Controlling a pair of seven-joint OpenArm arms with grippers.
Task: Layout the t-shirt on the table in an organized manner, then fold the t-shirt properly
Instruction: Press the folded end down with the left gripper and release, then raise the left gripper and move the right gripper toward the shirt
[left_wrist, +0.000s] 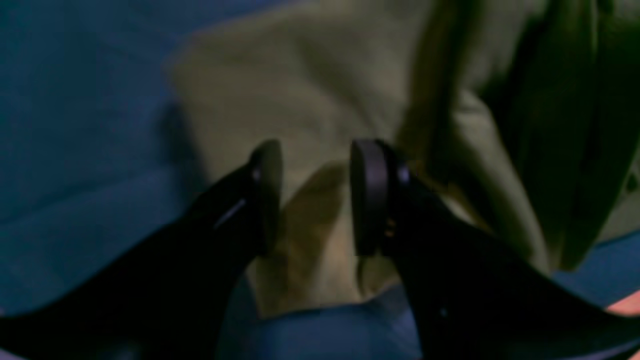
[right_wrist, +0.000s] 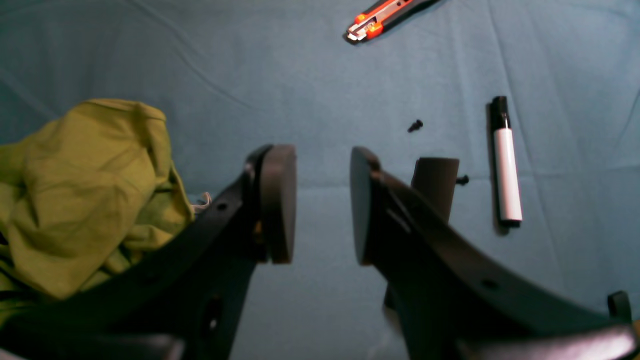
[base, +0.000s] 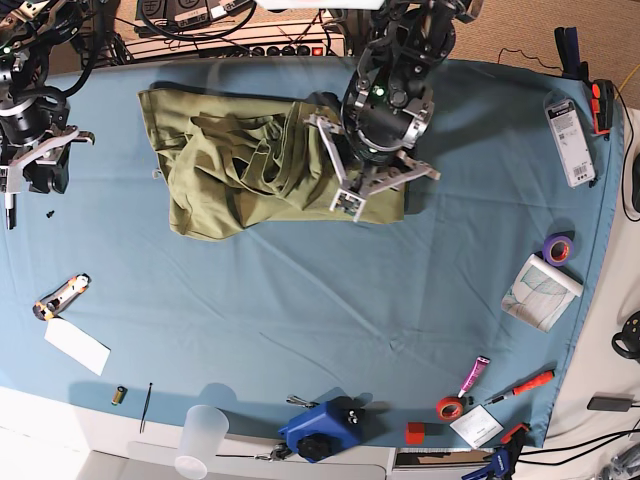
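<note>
The left gripper (left_wrist: 316, 197) hangs well above the t-shirt (base: 250, 160), its two black pads parted with a clear gap between them; olive cloth shows through that gap, but neither pad is seen pressing on it, so the jaws stand apart and hold nothing. In the base view this gripper (base: 365, 190) sits above the shirt's right edge, near the far side of the table (base: 300, 310). The right gripper (right_wrist: 322, 205) is likewise parted, with bare teal cloth between its pads, and grips nothing; in the base view it (base: 30, 175) hovers by the table's left edge, well apart from the shirt. The t-shirt lies bunched and creased on the far left-centre part of the table, one flatter flap reaching toward the back-left corner and a heap of folds in its middle; a crumpled portion of it (right_wrist: 85, 195) shows at the left of the right wrist view. Near the right gripper lie a black-capped white marker (right_wrist: 506, 162), an orange and black utility knife (right_wrist: 380, 17) and two small dark screws (right_wrist: 415, 125). Farther out on the table rest a white card (base: 77, 346), a roll of purple tape (base: 558, 248), a blue tool (base: 322, 428) at the near edge, and a translucent cup (base: 198, 438) just off the cloth.
</note>
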